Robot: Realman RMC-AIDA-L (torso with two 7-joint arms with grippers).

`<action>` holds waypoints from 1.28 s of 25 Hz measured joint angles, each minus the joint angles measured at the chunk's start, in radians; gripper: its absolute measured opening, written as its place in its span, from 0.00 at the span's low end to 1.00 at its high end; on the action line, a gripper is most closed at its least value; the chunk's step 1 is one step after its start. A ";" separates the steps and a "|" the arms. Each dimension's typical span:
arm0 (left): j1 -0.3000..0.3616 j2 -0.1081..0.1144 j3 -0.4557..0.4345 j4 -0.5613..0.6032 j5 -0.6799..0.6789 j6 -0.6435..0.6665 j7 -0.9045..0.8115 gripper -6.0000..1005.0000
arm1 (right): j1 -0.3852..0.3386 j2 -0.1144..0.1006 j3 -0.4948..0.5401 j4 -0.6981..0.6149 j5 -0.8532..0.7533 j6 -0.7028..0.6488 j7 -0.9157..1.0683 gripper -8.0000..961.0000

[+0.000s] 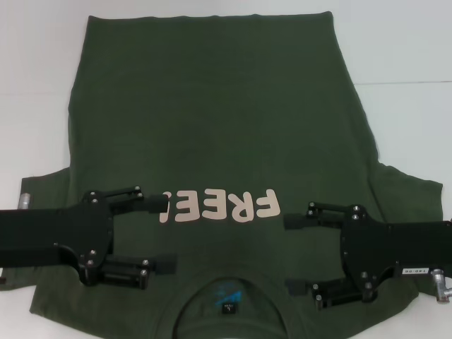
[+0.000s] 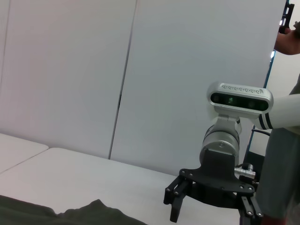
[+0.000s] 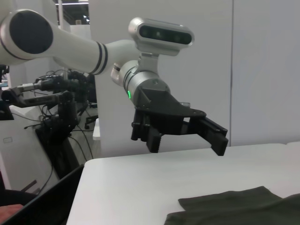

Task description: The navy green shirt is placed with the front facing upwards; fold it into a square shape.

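Closest to you, the navy green shirt (image 1: 212,141) lies flat on the white table (image 1: 402,42), collar near and "FREE" letters (image 1: 220,205) facing up. Your left gripper (image 1: 164,234) and right gripper (image 1: 291,254) sit over the chest, one each side of the letters, both with fingers spread apart and holding nothing. Farther away, the bottom of the shirt reaches toward the table's far edge.

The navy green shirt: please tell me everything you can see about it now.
The navy green shirt is dark olive, of soft matte fabric, lying flat and front up on the white table. Pale pink letters "FREE" cross the chest. The round collar with a blue inner label lies nearest the robot, the hem farthest. Both sleeves are spread out. The left gripper and right gripper hover above it, jaws open.
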 joint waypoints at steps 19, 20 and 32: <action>-0.012 -0.004 0.001 -0.029 -0.006 -0.037 0.011 0.93 | 0.015 -0.012 0.004 -0.048 0.067 0.036 0.235 0.96; -0.014 -0.004 0.001 -0.030 -0.007 -0.037 0.011 0.93 | 0.017 -0.013 0.005 -0.071 0.066 0.042 0.284 0.96; -0.044 -0.004 0.001 -0.074 -0.001 -0.079 0.011 0.92 | -0.081 -0.008 0.097 -0.520 -0.076 0.156 0.872 0.90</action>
